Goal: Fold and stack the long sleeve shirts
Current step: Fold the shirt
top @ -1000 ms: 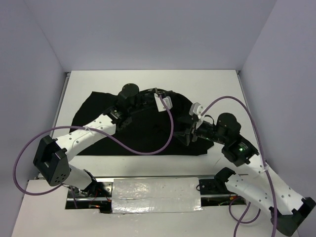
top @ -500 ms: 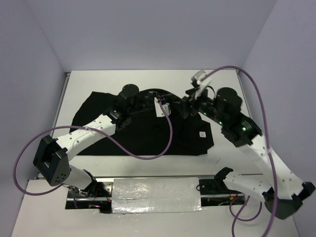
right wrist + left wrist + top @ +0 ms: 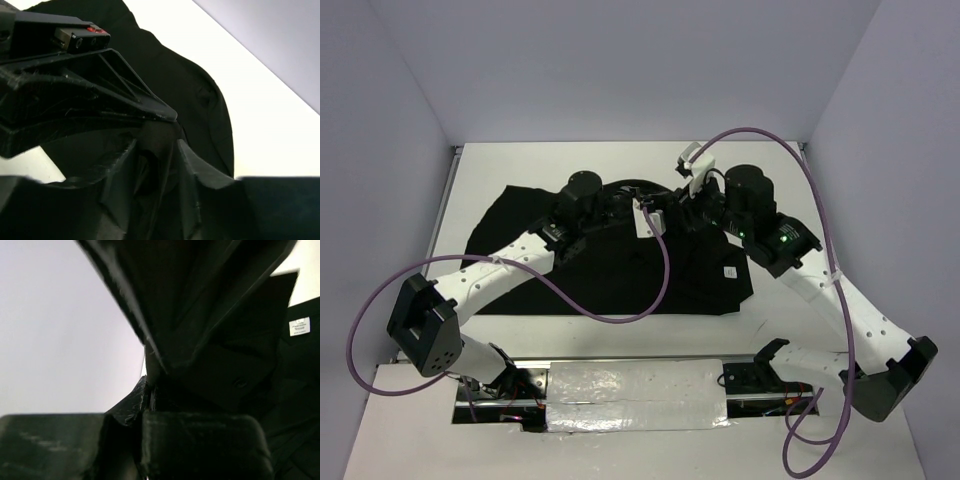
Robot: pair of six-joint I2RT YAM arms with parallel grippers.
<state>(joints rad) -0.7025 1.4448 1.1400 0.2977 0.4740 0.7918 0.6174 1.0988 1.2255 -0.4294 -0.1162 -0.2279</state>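
The black long sleeve shirt (image 3: 620, 270) lies spread on the white table (image 3: 770, 170), its small white tag (image 3: 729, 272) face up near its right edge. My left gripper (image 3: 625, 203) is at the shirt's far edge and is shut on a bunch of fabric (image 3: 210, 315). In the left wrist view the cloth rises from between the jaws of the left gripper (image 3: 150, 390), with the tag (image 3: 300, 326) at right. My right gripper (image 3: 672, 212) sits just right of the left one. The right gripper (image 3: 156, 145) is open, with a raised fold of the shirt (image 3: 200, 95) between its fingers.
A purple cable (image 3: 665, 262) from the left wrist loops over the shirt. The left gripper's body (image 3: 75, 37) fills the upper left of the right wrist view, very close. A foil-covered strip (image 3: 635, 395) lies between the arm bases. Walls enclose the table on three sides.
The right arm swung from the shirt's right side up to the far edge, beside the left gripper, and its jaws narrowed around a fold. The tag is now uncovered. The left arm stayed put.
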